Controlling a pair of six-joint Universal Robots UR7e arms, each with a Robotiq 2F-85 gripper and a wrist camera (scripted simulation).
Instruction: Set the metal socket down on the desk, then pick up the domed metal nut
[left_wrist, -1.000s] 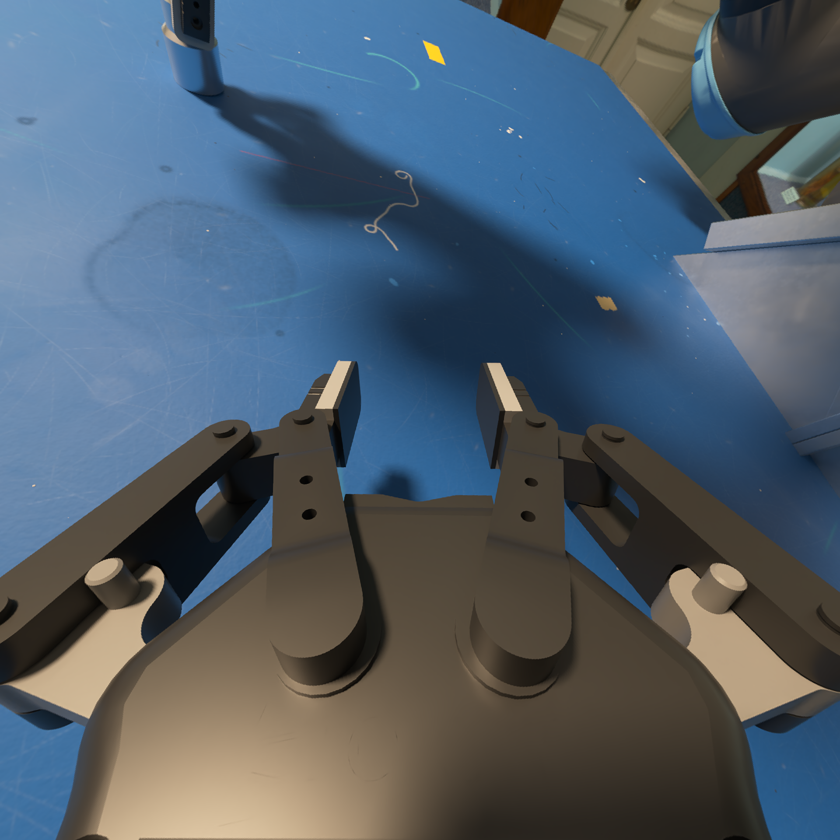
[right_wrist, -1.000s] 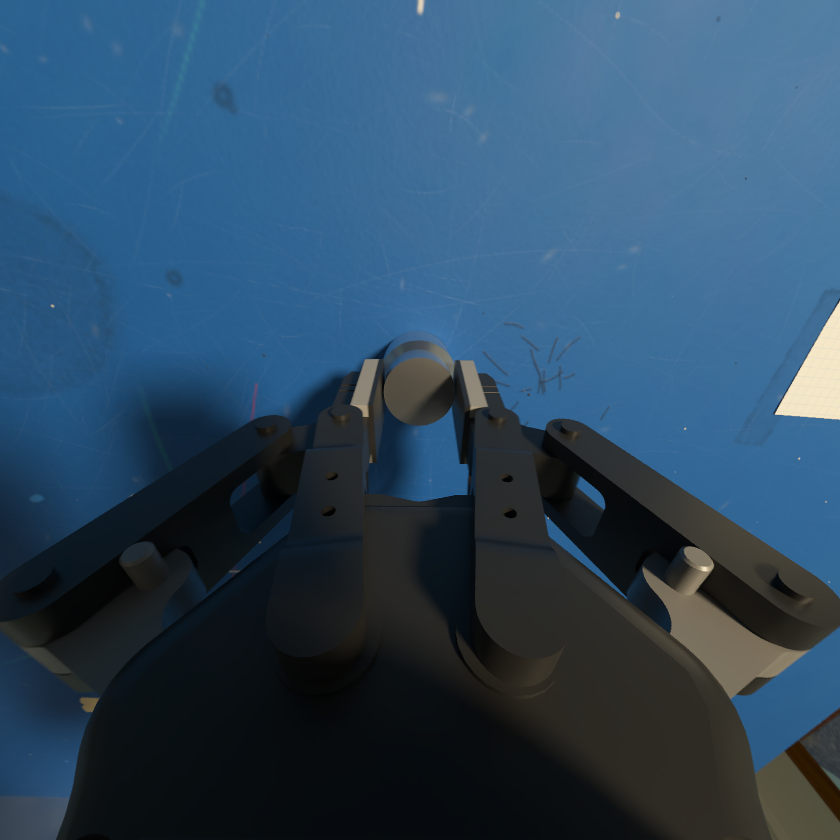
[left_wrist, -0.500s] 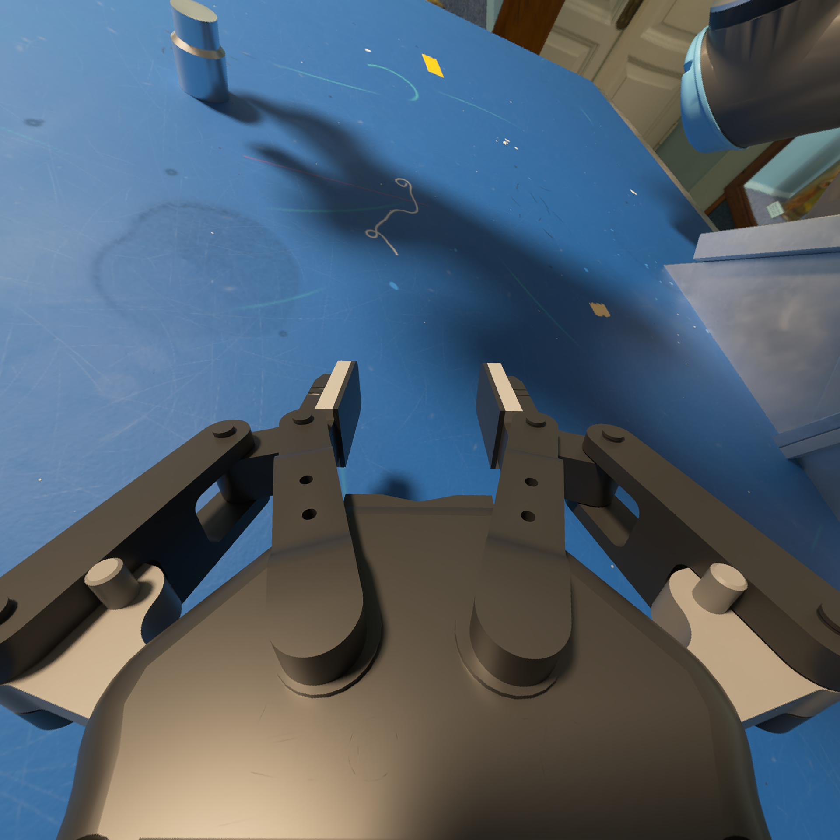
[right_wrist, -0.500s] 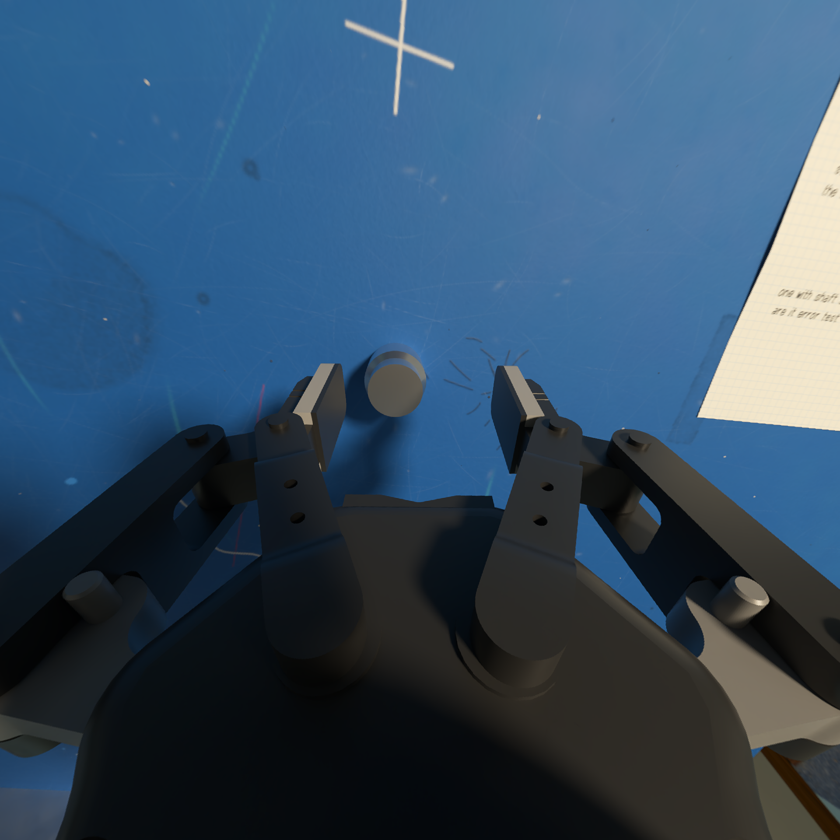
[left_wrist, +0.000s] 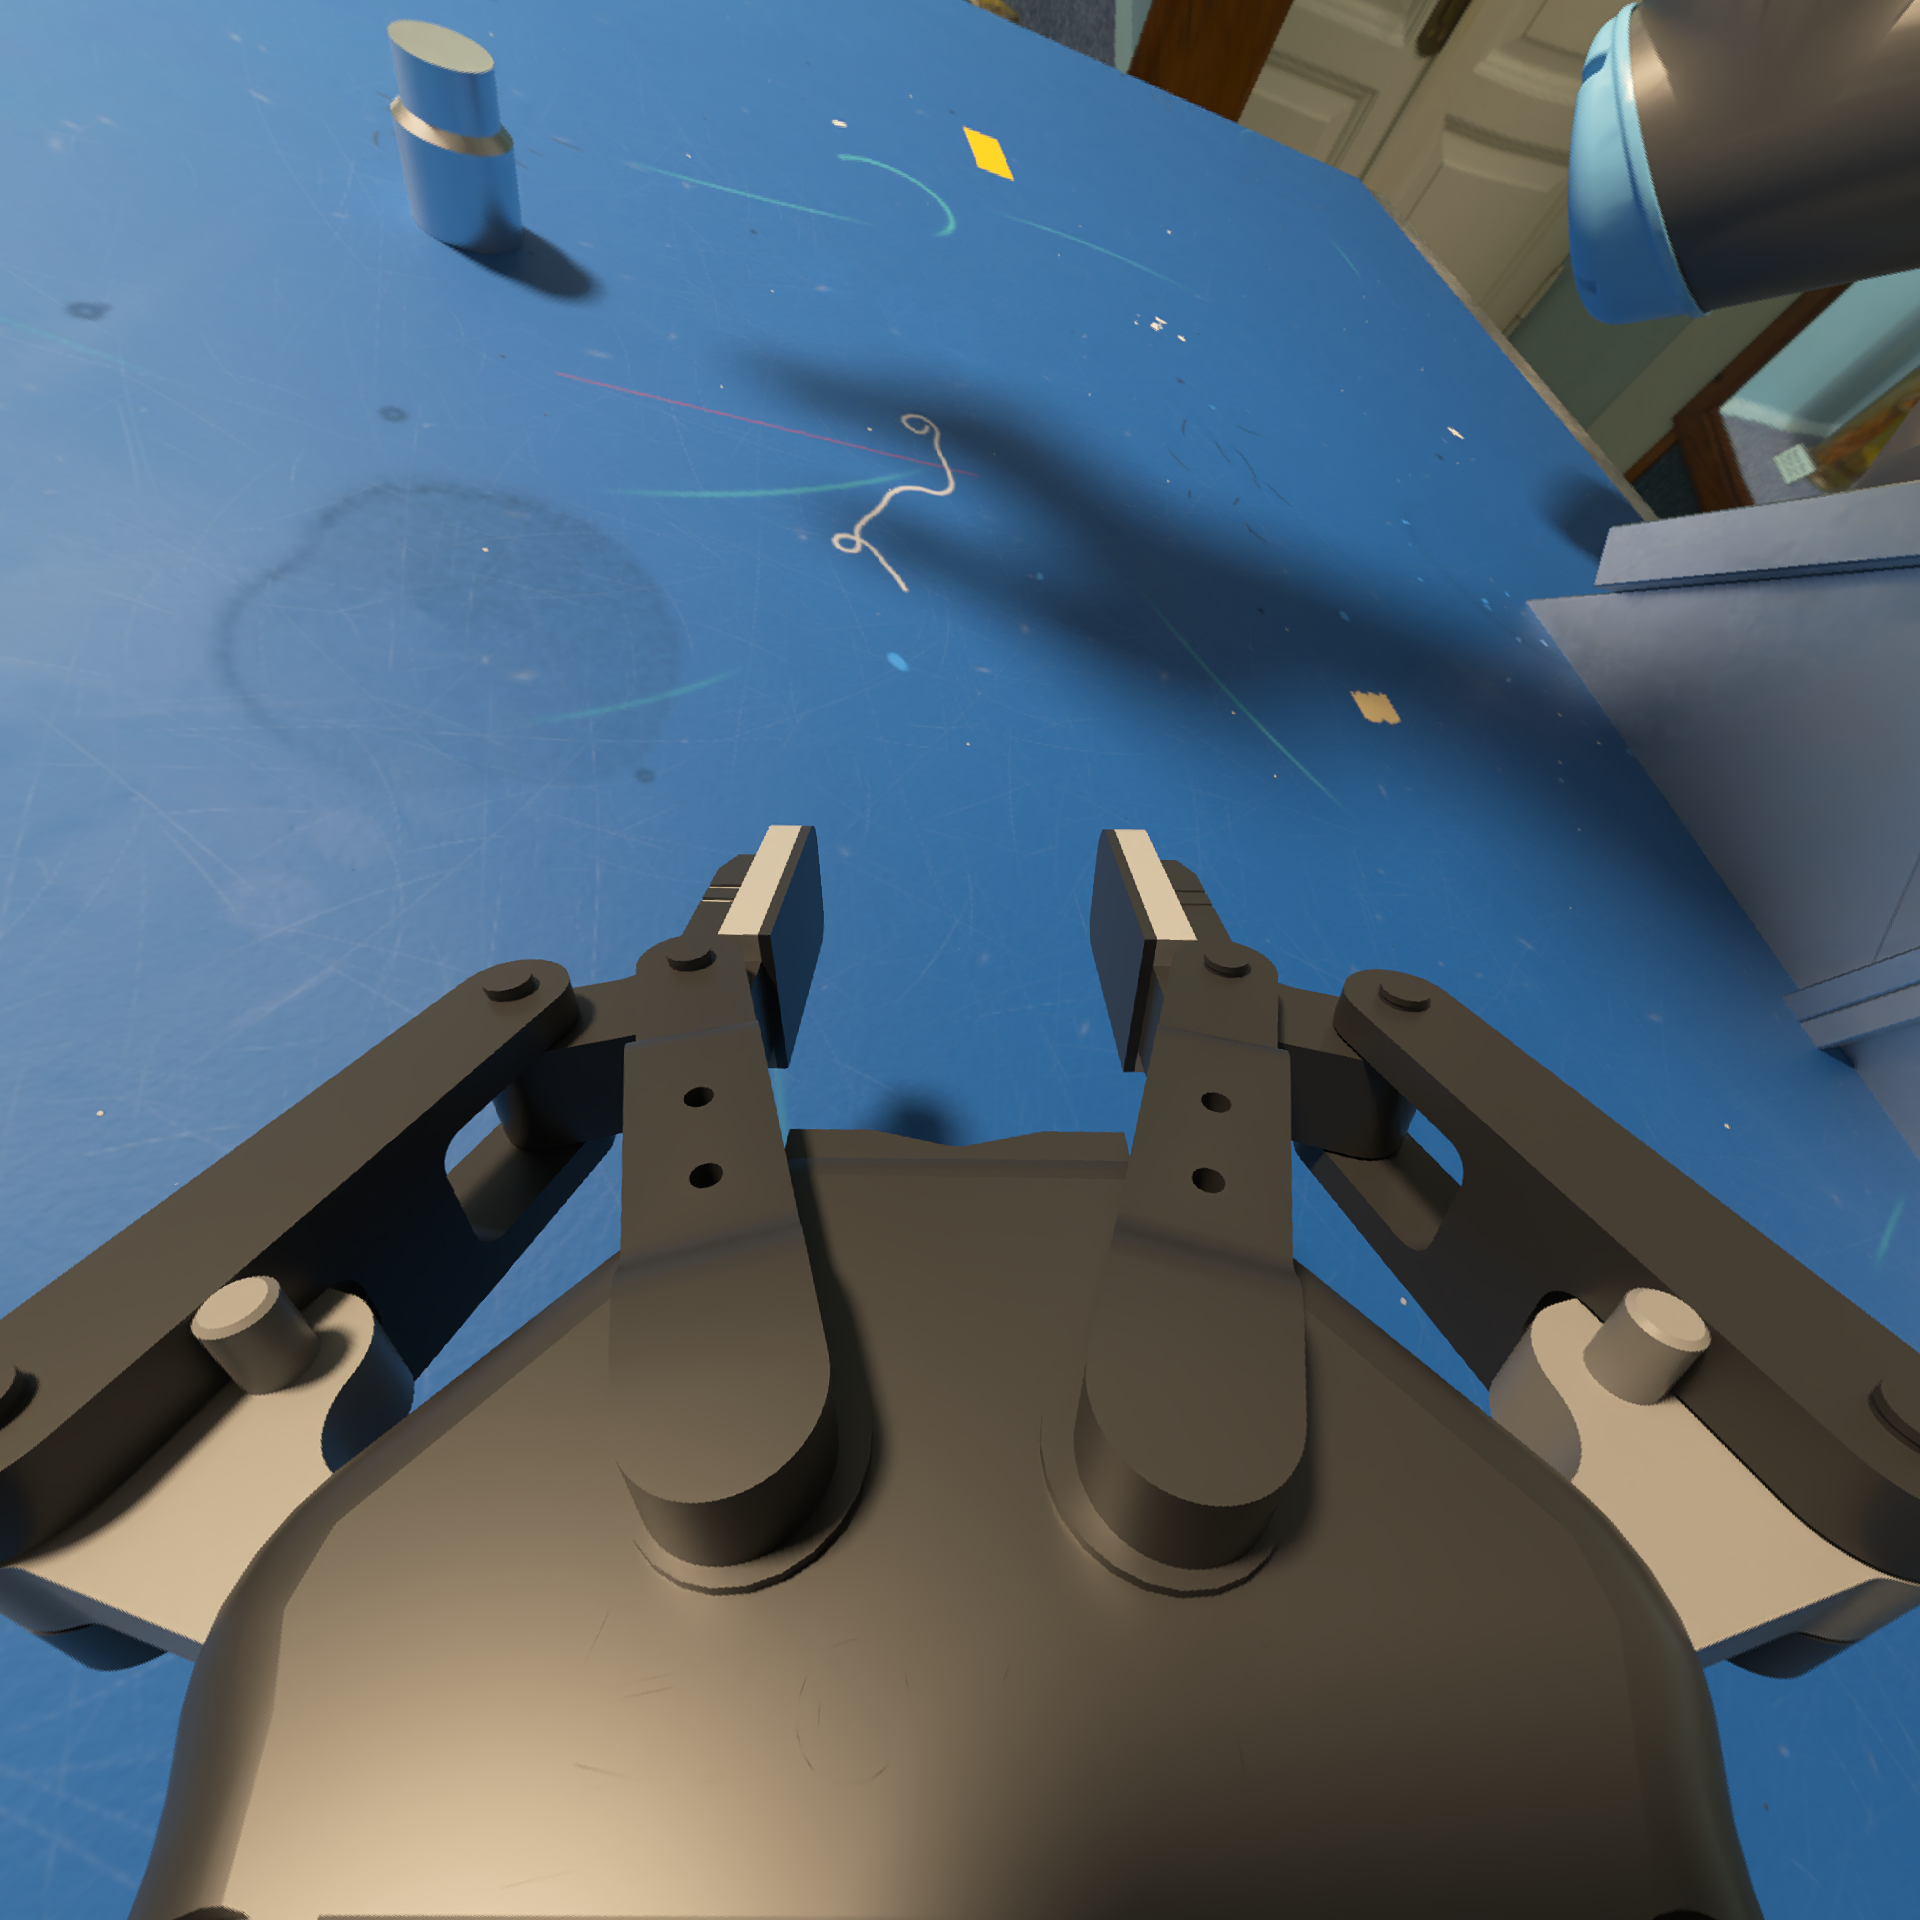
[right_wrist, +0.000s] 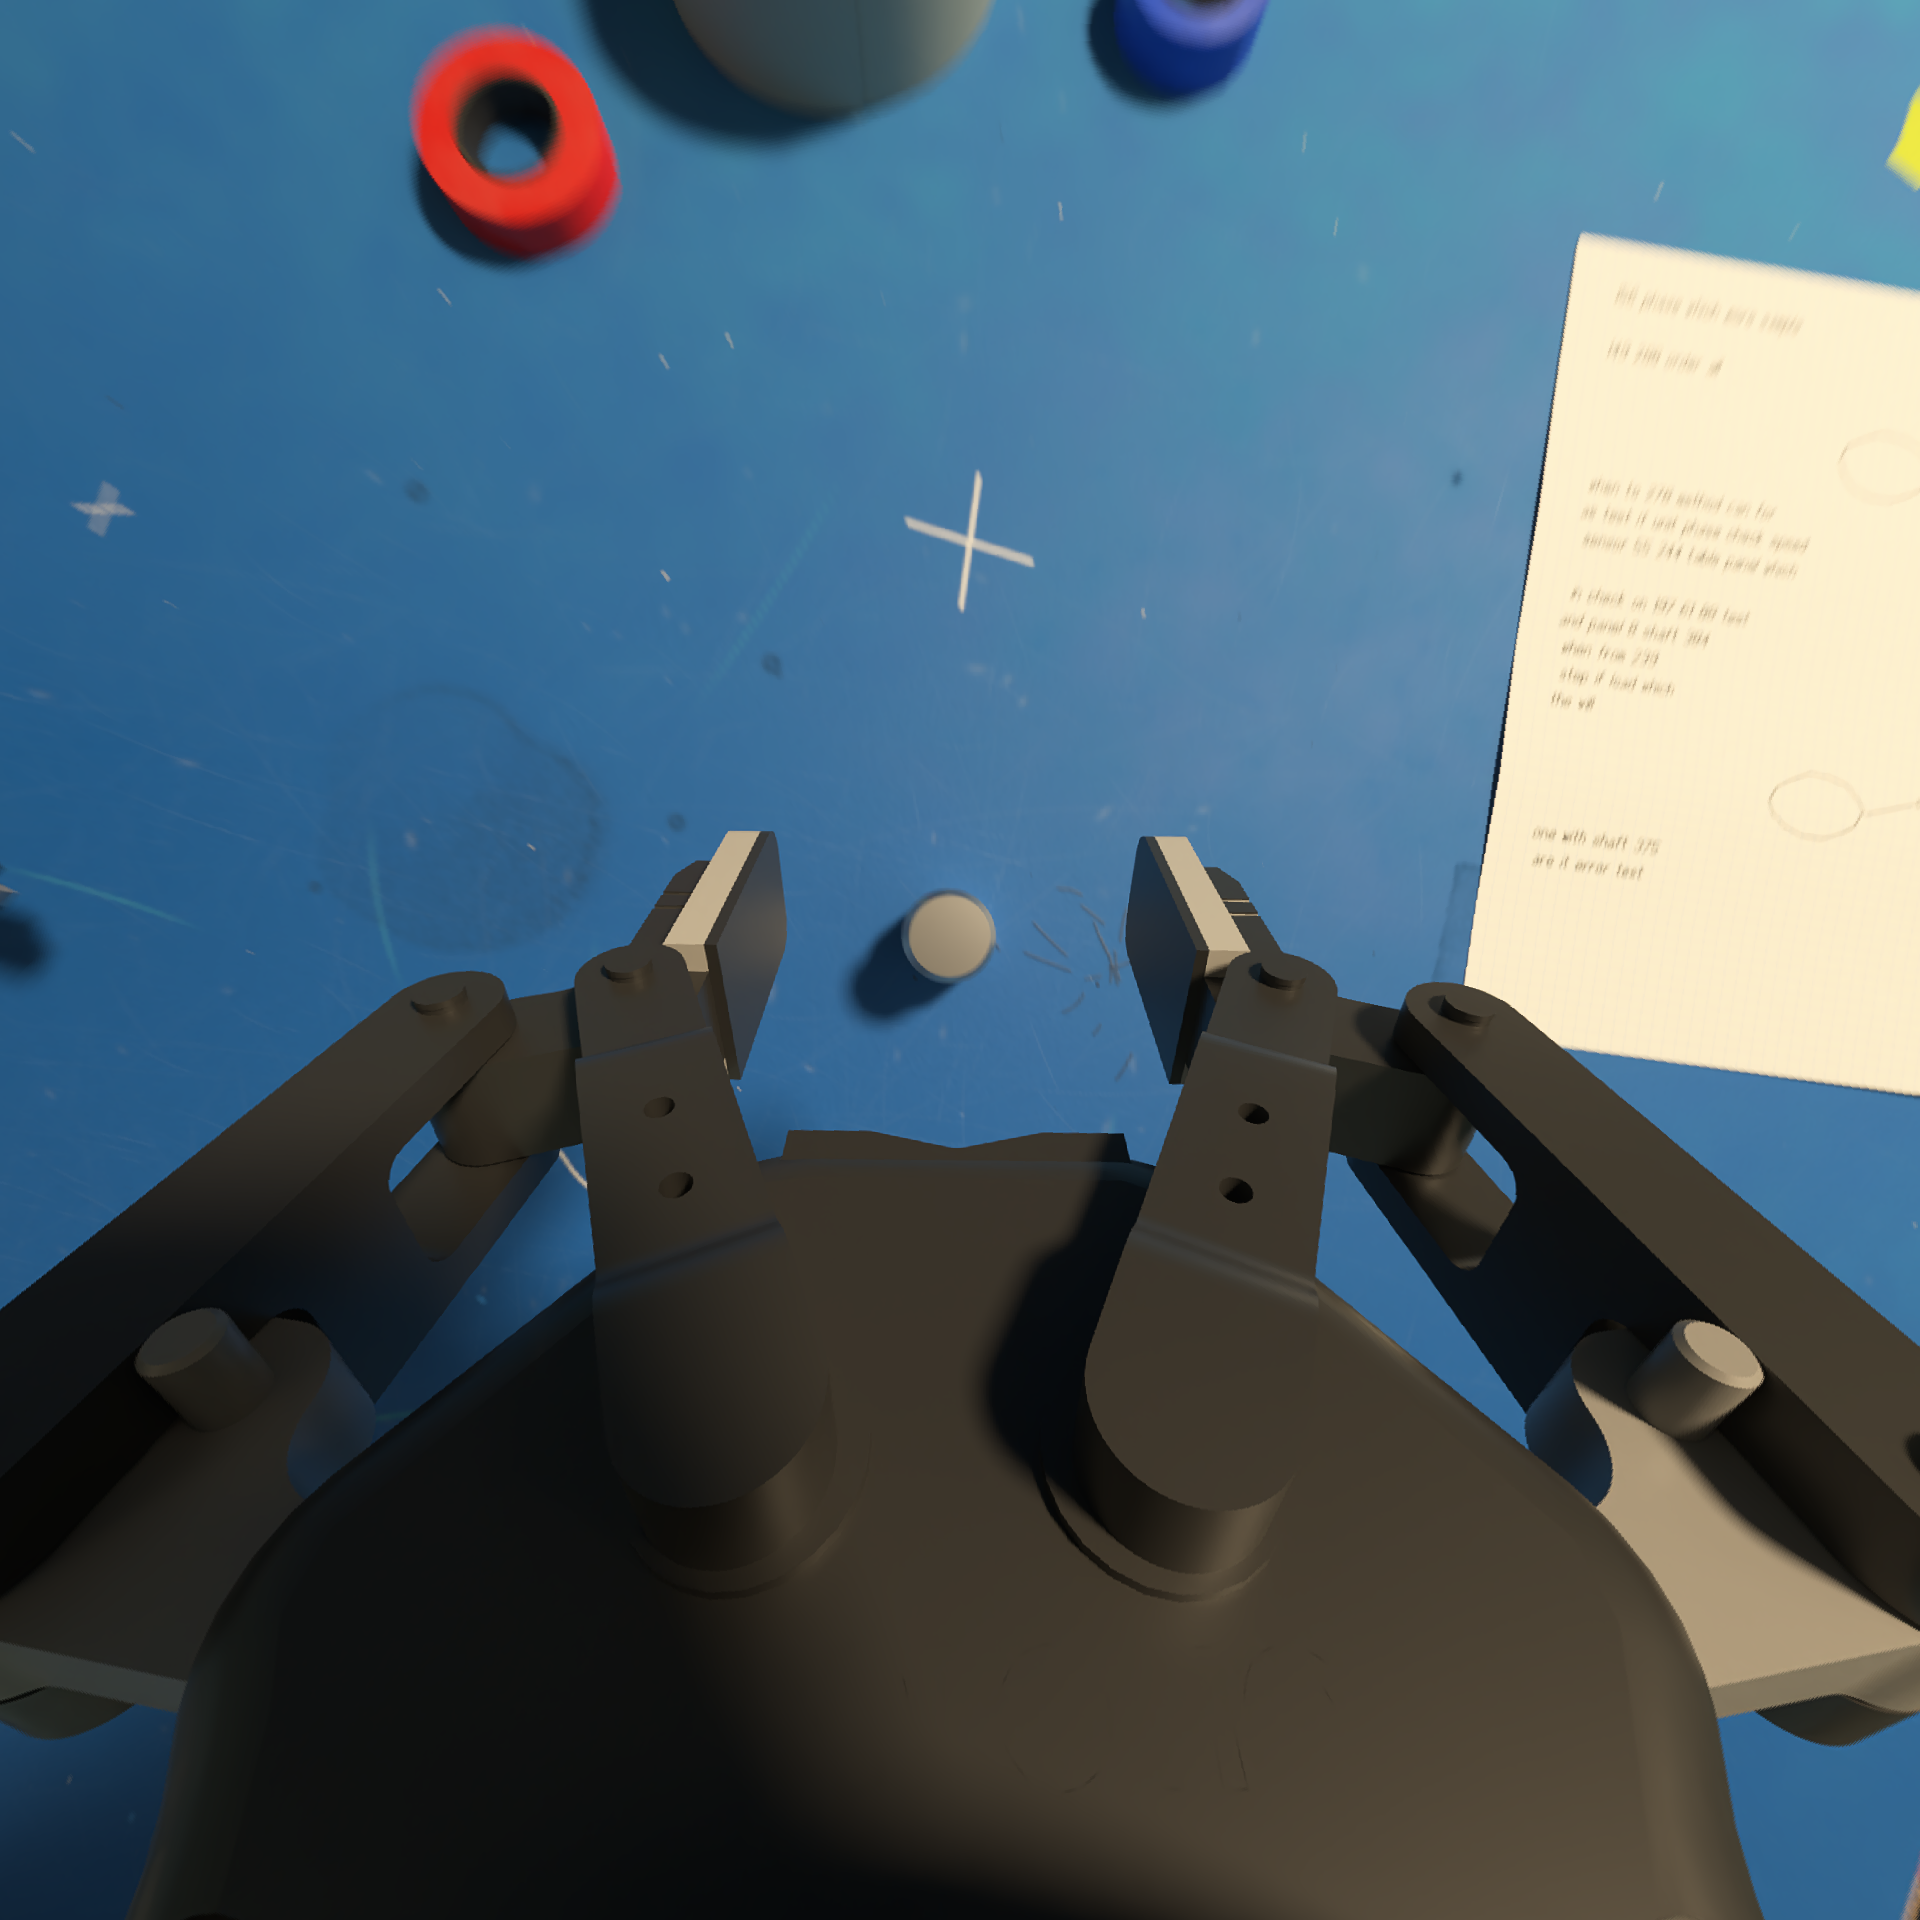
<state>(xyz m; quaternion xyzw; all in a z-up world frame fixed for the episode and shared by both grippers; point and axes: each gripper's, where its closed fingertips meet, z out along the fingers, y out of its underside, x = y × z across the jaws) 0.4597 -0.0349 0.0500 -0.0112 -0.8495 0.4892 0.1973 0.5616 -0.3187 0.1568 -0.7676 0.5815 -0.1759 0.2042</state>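
Note:
The metal socket (right_wrist: 948, 935), a stepped silver cylinder, stands upright on the blue desk (right_wrist: 1247, 675). My right gripper (right_wrist: 956, 935) is open and hangs well above it, looking straight down, with nothing between the fingers. The socket also shows in the left wrist view (left_wrist: 457, 145), standing free at the far left. My left gripper (left_wrist: 956, 925) is open and empty above bare desk. A grey rounded object (right_wrist: 831, 47) is cut off by the top edge of the right wrist view; I cannot tell what it is.
A red ring (right_wrist: 509, 140) and a blue cylinder (right_wrist: 1190, 36) lie beyond the socket. A cream sheet of paper (right_wrist: 1704, 665) lies to the right. A white chalk cross (right_wrist: 968, 540) marks the desk. A blue box (left_wrist: 1766, 769) stands at the right, and the other arm (left_wrist: 1745, 145) hangs above.
My right gripper opened, let go of the socket and rose straight up; the socket stays upright on the desk. The left gripper barely moved.

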